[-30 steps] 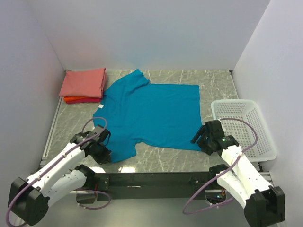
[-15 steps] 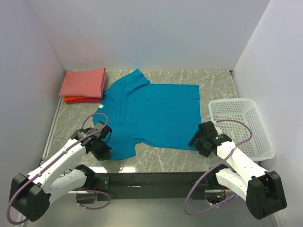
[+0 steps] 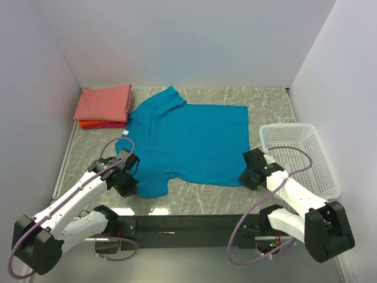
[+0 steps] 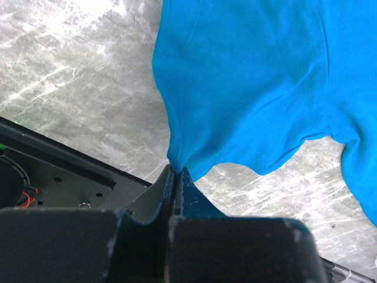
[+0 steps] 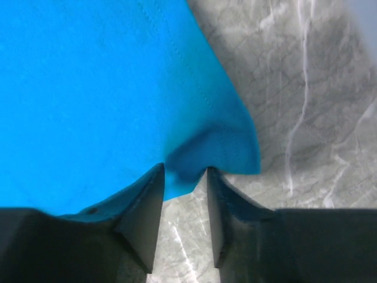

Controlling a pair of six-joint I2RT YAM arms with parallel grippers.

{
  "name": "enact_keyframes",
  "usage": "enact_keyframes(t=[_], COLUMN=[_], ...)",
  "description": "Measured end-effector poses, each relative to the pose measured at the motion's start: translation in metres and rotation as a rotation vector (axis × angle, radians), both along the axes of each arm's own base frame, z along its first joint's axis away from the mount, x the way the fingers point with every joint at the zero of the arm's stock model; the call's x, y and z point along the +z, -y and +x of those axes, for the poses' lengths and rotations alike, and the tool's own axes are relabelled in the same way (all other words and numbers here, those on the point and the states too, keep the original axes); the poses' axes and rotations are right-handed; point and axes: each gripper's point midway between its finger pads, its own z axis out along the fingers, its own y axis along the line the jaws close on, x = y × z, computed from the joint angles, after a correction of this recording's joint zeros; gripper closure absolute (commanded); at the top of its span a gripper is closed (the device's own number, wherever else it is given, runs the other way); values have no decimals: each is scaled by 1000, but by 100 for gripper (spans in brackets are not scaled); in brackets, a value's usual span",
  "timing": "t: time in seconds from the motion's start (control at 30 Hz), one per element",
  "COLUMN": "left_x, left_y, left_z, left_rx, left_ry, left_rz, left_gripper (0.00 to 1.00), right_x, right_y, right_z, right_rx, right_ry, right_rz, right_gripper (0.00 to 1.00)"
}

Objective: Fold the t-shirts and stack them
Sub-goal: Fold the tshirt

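Note:
A teal-blue t-shirt [image 3: 188, 141] lies spread flat on the marble table, collar toward the left. My left gripper [image 3: 131, 187] is shut on the shirt's near-left sleeve edge, and the cloth [image 4: 247, 88] pulls up into a peak at the closed tips [image 4: 177, 171]. At the near-right hem corner is my right gripper [image 3: 245, 177]. Its jaws [image 5: 184, 171] stand a little apart, with a raised fold of the teal cloth [image 5: 88, 88] between the tips. A folded salmon-pink shirt [image 3: 105, 103] lies on a folded orange-red one [image 3: 100, 124] at the back left.
A white mesh basket [image 3: 294, 127] stands at the right edge, just beside my right arm. The black base rail [image 3: 188, 224] runs along the near edge. White walls close in the left, back and right sides.
My right gripper has lowered onto the shirt's near-right corner and its jaws have narrowed around the cloth. The left gripper has shifted slightly away from the near edge, still holding the sleeve.

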Motion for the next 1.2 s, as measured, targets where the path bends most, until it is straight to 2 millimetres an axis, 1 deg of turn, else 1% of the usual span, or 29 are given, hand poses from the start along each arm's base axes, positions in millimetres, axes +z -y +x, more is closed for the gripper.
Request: enact_keyframes(t=[0.07,0.1,0.13,0.17,0.2,0.33,0.37,0.4,0.5,0.63,0.73,0.9,1.0,1.1,1.2], left_x=[0,0,1,2,4,15,20,28,52,74,82,91,98,105,106], left_y=[-1,-1,-1,-1,-1,0,0,2,11,19,19,8,4,5,6], left_z=[1,1,2,3,5,18,23,33,62,94,116,154,176,198,219], left_rx=[2,2,2,3,4,10,12,13,23,30,52,110,124,120,113], left_ry=[2,3,5,10,17,71,86,118,217,310,346,399,426,441,444], left_rz=[6,8,9,10,10,17,23,22,7,-11,-17,-18,-11,-4,-5], left_gripper=[99,99,99,99,99,99,99,99,99,99,99,99,99,99,99], right_x=[-1,-1,-1,-1,-1,2,5,9,26,48,59,68,77,84,88], right_y=[1,2,2,3,3,4,4,4,0,-6,-10,-13,-8,-2,2], right_z=[1,1,1,0,0,-3,-3,0,13,36,52,71,86,98,109], right_rx=[-2,0,0,-1,1,6,10,16,43,98,140,187,186,177,174], right_ry=[-1,-1,-3,-3,-5,-18,-21,-17,9,39,39,20,27,32,30], right_rz=[-9,-13,-16,-18,-20,-25,-28,-30,-34,-53,-72,-100,-107,-109,-111], right_gripper=[82,90,95,99,100,100,100,100,100,100,100,100,100,100,100])
